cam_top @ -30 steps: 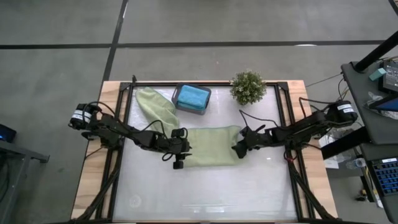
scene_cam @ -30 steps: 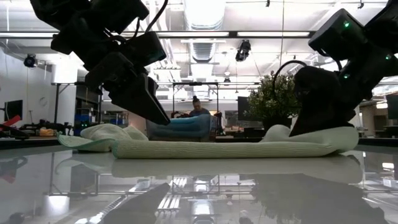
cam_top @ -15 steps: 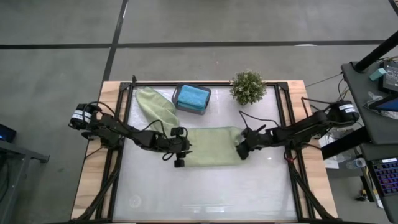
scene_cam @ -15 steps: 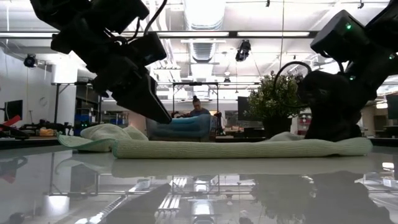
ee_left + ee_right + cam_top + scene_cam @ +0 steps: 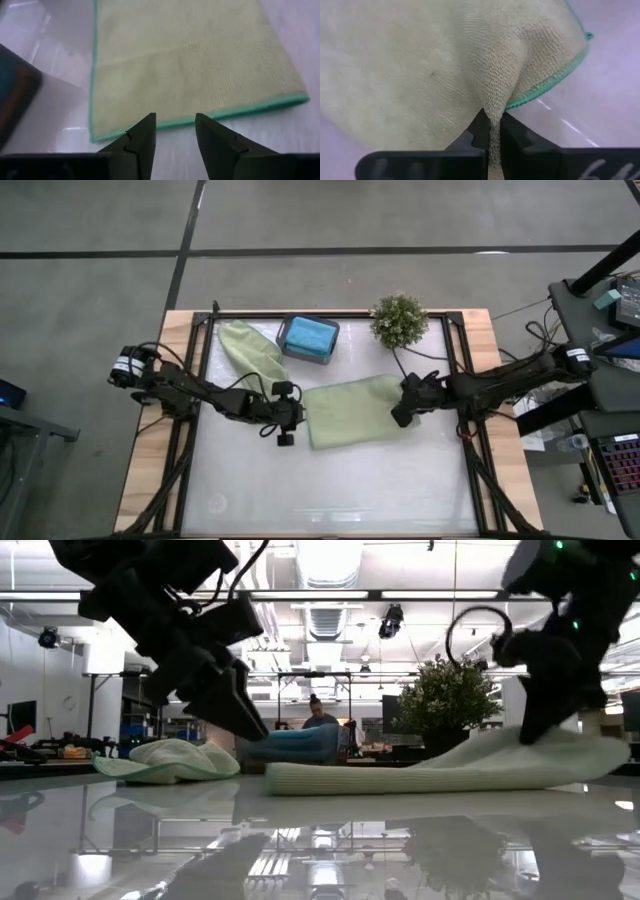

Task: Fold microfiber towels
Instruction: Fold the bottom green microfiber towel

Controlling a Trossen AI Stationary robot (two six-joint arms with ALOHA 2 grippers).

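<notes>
Towel [image 5: 352,411], sage green, lies mid-bench, its right edge pinched in your right gripper's [image 5: 400,416] shut jaws. Lift that edge and carry it squarely leftward. Left gripper [image 5: 288,423], jaws partly open and empty, should pin the near corner.

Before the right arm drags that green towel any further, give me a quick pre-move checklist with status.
1. Right end effector shut on the sage towel: ok, fabric is pinched between its fingers.
2. Left end effector free of the towel: ok, open and just short of its teal hem.
3. Towel lying flat: not ok, the gripped end is lifted off the table.
4. Towel square to the table: not ok, it lies skewed.
5. Tray and plant clear of the towel: ok, both lie apart from it.
6. Second sage towel out of the way: ok, crumpled beside the tray.
</notes>
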